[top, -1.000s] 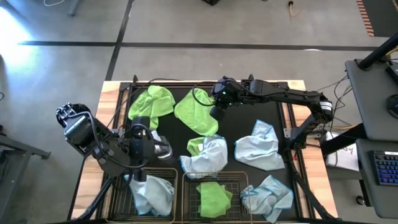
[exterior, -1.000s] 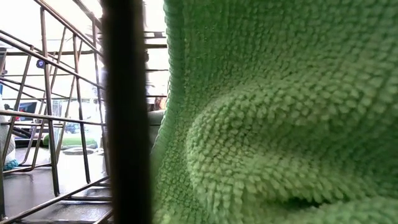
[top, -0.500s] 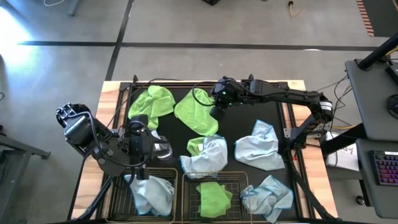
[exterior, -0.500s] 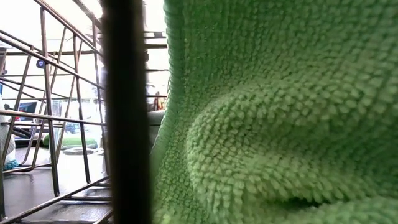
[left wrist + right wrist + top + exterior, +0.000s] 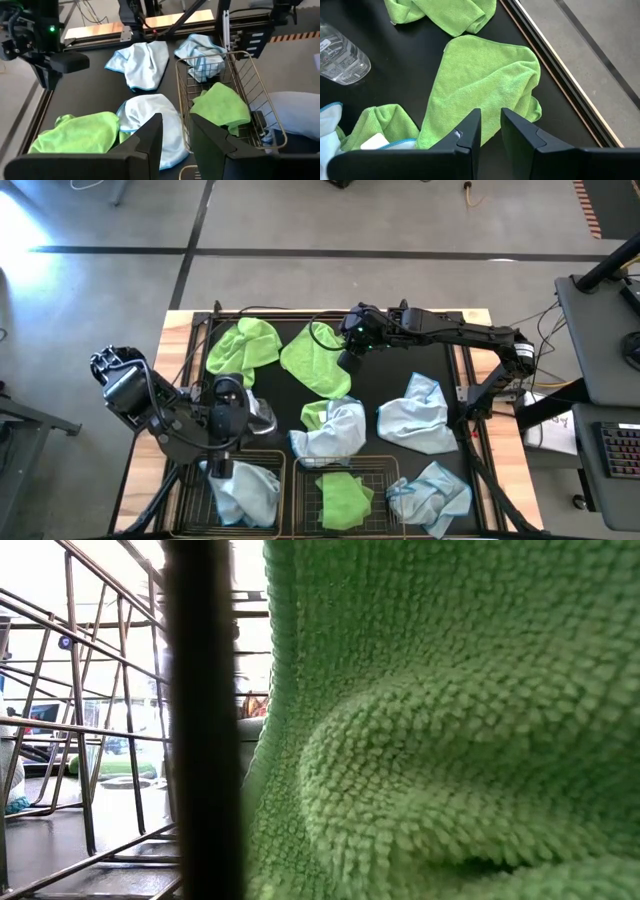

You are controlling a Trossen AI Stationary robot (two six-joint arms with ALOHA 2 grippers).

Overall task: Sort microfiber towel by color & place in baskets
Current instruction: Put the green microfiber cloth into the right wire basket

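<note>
Lime green microfiber towels lie spread on the black mat at the far left (image 5: 245, 345) and far middle (image 5: 315, 360); a third (image 5: 316, 414) lies partly under a pale blue one (image 5: 338, 432). Two more blue towels (image 5: 415, 415) (image 5: 430, 495) lie at the right. The left basket (image 5: 190, 498) holds a blue towel (image 5: 245, 492), the right basket (image 5: 385, 480) a green one (image 5: 345, 498). My left gripper (image 5: 176, 122) hangs open above the mat by the left basket. My right gripper (image 5: 491, 117) hangs open over the far-middle green towel (image 5: 480, 85). Neither holds anything.
A clear spray bottle (image 5: 262, 418) (image 5: 340, 57) lies on the mat between my left gripper and the middle towels. Wooden table edges and metal rails (image 5: 465, 370) frame the mat. In the low view the green towel (image 5: 450, 740) and basket wires (image 5: 200, 720) block nearly everything.
My left gripper has rolled a little at the wrist while staying in place. The towels, the baskets and my right arm have kept still.
</note>
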